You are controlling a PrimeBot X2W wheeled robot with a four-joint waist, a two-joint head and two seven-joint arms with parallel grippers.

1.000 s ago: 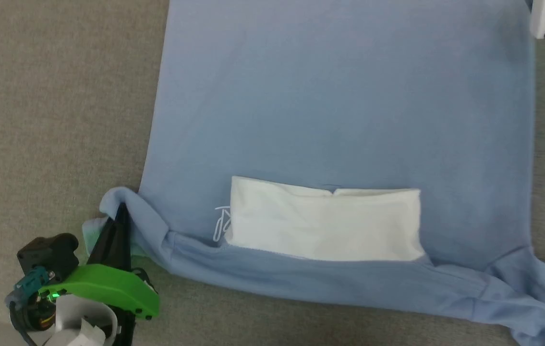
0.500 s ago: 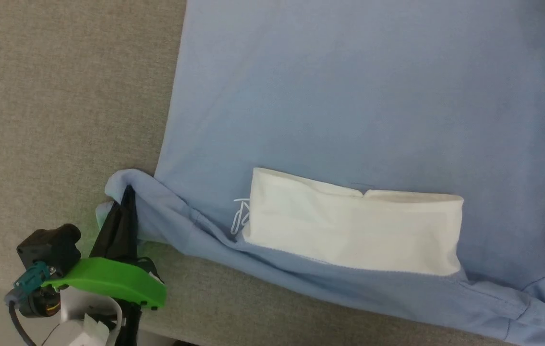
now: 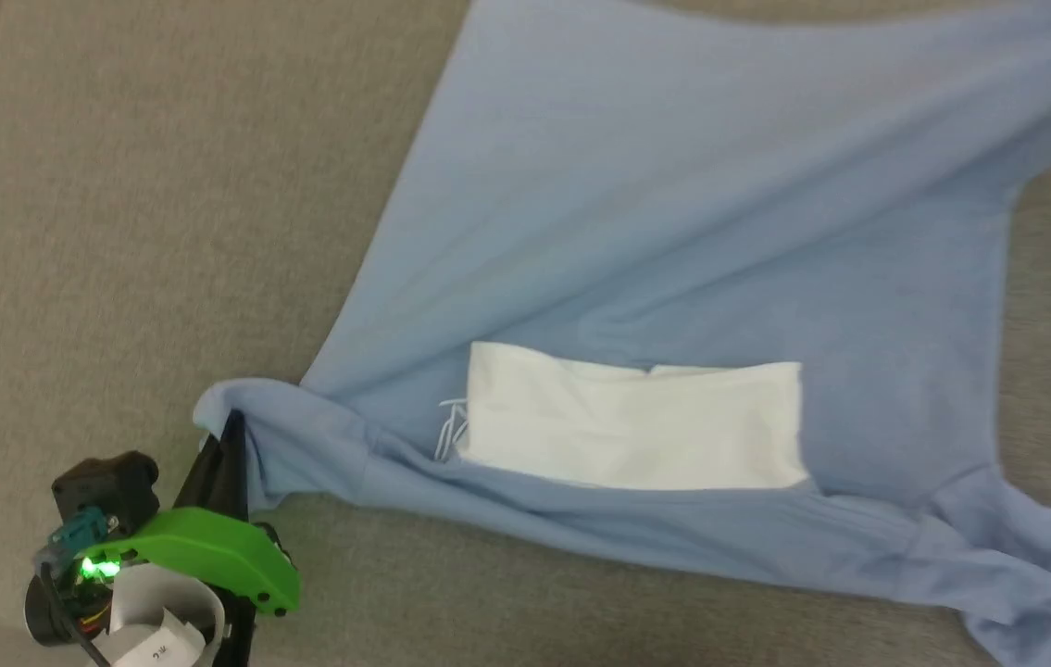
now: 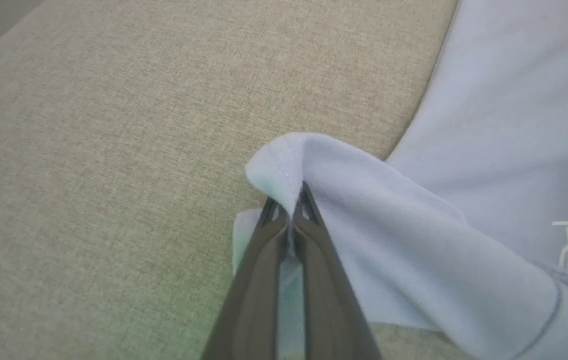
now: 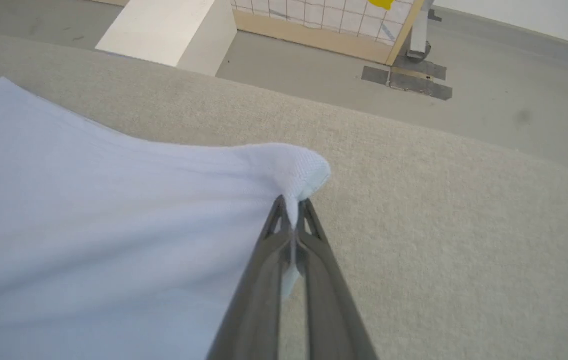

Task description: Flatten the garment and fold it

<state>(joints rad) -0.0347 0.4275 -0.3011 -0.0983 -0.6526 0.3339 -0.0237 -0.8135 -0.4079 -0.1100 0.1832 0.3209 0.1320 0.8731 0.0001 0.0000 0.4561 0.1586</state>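
Observation:
The garment, a light blue T-shirt, lies spread on the grey fabric surface, with a white folded panel and small white lettering near its near edge. My left gripper is shut on the garment's near-left corner, bunched over the fingertips. In the right wrist view my right gripper is shut on a far corner of the garment, lifted off the surface. The cloth stretches taut from that pinch. A crumpled sleeve lies at the lower right.
Bare grey surface lies left of the garment. Beyond the surface's far edge the right wrist view shows floor, a white block and a gridded wooden frame.
My right gripper has shut on the far right corner and raised it, pulling the cloth into a taut diagonal. The head camera has shifted. My left gripper keeps its hold.

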